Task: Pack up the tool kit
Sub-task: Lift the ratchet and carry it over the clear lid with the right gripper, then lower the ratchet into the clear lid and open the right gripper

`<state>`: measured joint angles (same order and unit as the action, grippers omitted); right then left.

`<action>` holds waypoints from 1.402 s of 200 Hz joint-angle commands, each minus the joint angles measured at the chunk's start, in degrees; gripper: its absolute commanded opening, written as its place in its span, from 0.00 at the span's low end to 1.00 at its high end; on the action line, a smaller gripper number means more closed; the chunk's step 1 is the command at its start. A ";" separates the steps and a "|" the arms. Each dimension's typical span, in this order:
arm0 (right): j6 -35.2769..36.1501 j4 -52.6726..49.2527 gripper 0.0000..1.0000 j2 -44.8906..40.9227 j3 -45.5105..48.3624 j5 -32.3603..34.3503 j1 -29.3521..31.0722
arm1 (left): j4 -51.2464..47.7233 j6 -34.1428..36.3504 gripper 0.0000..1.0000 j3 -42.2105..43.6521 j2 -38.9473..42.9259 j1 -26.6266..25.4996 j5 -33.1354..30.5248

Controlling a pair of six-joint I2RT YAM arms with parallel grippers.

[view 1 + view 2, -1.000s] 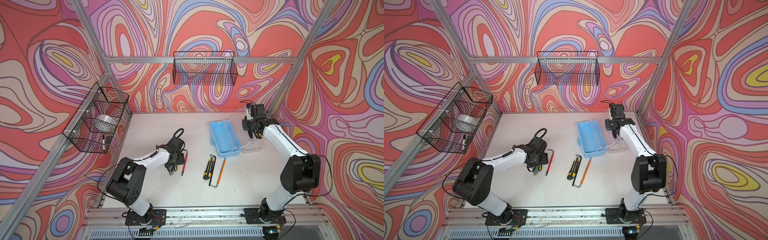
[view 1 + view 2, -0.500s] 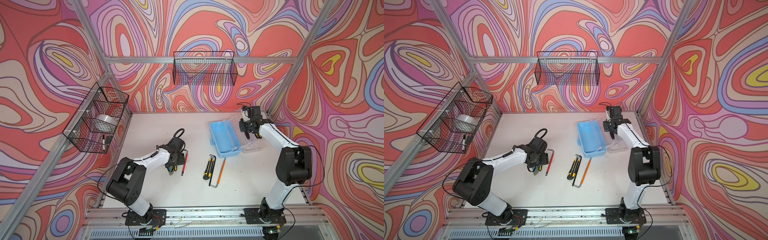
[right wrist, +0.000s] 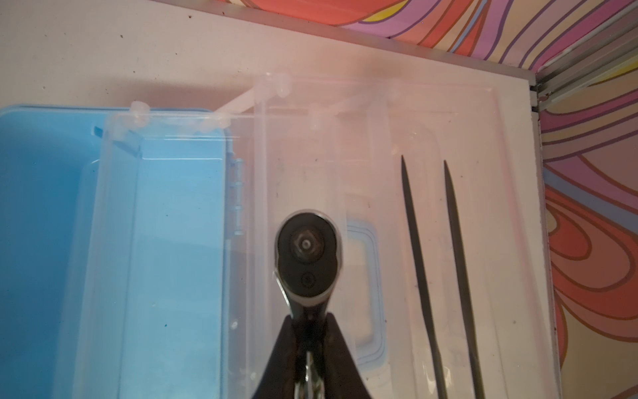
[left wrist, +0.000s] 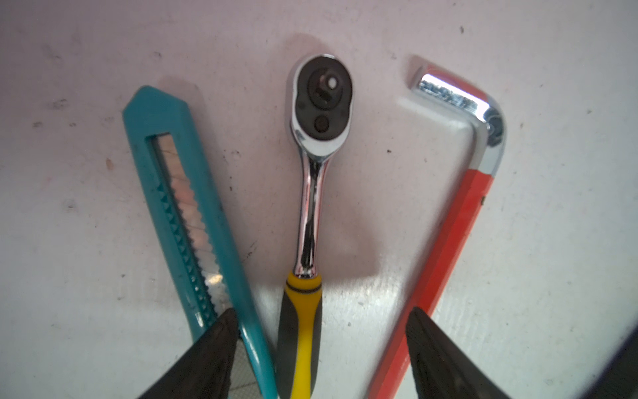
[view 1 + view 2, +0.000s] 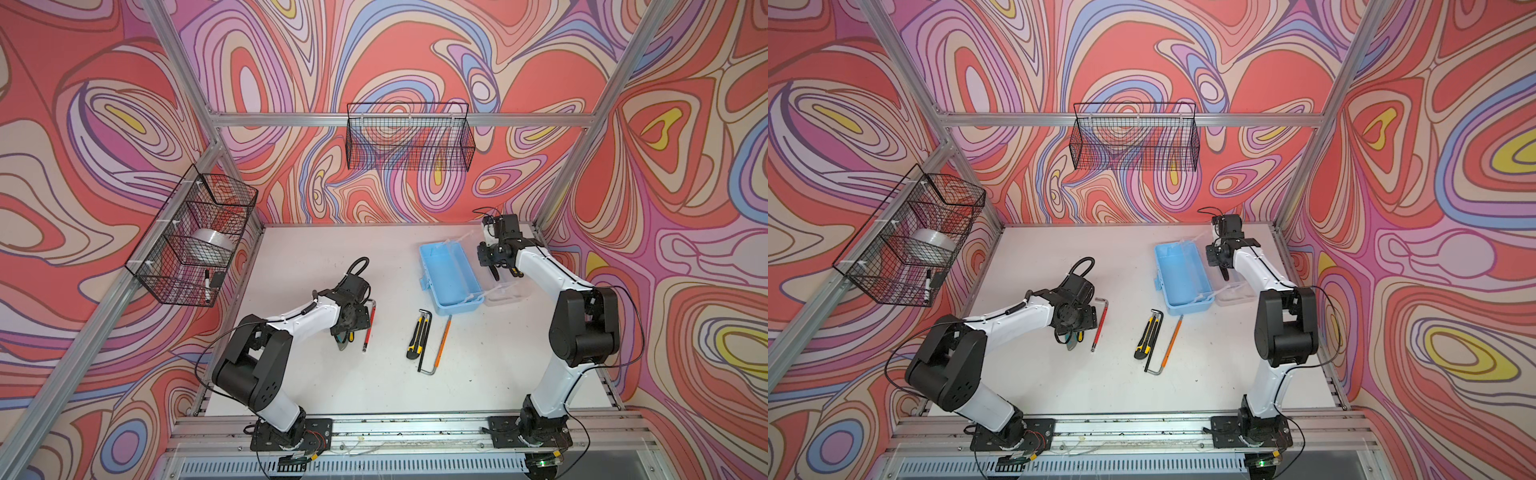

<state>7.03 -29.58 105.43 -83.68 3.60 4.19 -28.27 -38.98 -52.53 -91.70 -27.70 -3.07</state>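
Note:
The tool kit's light-blue case (image 5: 451, 278) (image 5: 1181, 282) lies open at the back right, its clear lid (image 5: 505, 293) (image 3: 448, 121) flat beside it. My right gripper (image 3: 309, 321) (image 5: 494, 272) is shut on a black-headed ratchet (image 3: 307, 255), hanging over the lid near the hinge. My left gripper (image 4: 321, 317) (image 5: 345, 336) is open and low over a yellow-handled ratchet (image 4: 312, 193), with a teal cutter (image 4: 179, 193) and a red hex key (image 4: 459, 221) (image 5: 368, 328) on either side. A yellow-black cutter (image 5: 415, 340), a black hex key (image 5: 428, 332) and an orange-handled tool (image 5: 444, 340) lie mid-table.
Two thin black tools (image 3: 419, 276) lie at the lid. A black wire basket (image 5: 191, 245) on the left wall holds a tape roll and a marker. Another basket (image 5: 409, 139) hangs on the back wall. The table's right edge and frame post are close behind the lid.
My right arm has swung a little to the left, bringing the held ratchet nearer the case. The left arm has not moved.

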 commanded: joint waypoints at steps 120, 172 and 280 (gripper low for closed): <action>-5.53 -2.12 0.49 -3.20 -1.20 -3.24 -0.21 | -2.05 -0.20 0.72 -3.60 -2.22 -0.92 -2.03; -5.96 -3.62 0.55 -6.32 -1.35 -2.50 -0.15 | -2.05 -0.07 0.65 -5.15 -4.38 -0.85 -2.94; -8.96 -5.88 0.58 -12.78 0.86 -3.33 -0.15 | -2.32 1.54 0.38 -6.83 -9.45 -0.84 -5.39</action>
<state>-0.75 -34.63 95.26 -83.66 0.89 3.81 -28.88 -38.54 -57.91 -99.61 -28.21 -6.79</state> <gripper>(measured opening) 0.577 0.452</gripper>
